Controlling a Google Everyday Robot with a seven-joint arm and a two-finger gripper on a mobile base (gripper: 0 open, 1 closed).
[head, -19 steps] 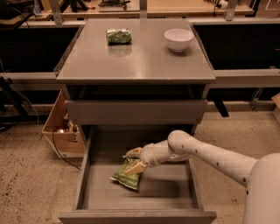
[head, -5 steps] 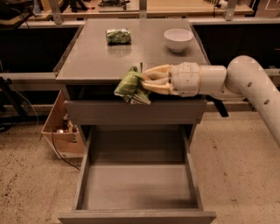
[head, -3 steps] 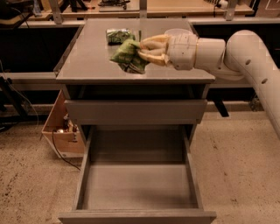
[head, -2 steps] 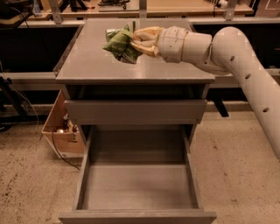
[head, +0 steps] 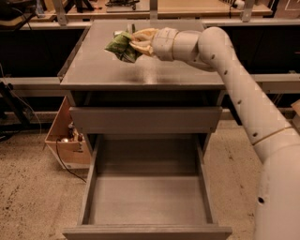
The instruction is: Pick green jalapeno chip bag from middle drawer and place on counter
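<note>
My gripper (head: 133, 42) reaches in from the right and is shut on the green jalapeno chip bag (head: 120, 47), a crumpled green foil bag. It holds the bag just above the counter (head: 140, 70), over the left-middle part of the grey top. The middle drawer (head: 147, 197) is pulled out below, and its grey floor is bare. The white arm runs from the lower right up to the gripper.
The shallower upper drawer (head: 145, 119) is closed. A cardboard box (head: 65, 140) with cables sits on the floor to the left of the cabinet. Wooden tables (head: 187, 5) stand behind the counter. My arm hides the white bowl and most of the other green package.
The bag has come up out of the middle drawer in my gripper. It rose past the cabinet front and moved back and left over the counter. The drawer is left with nothing in it.
</note>
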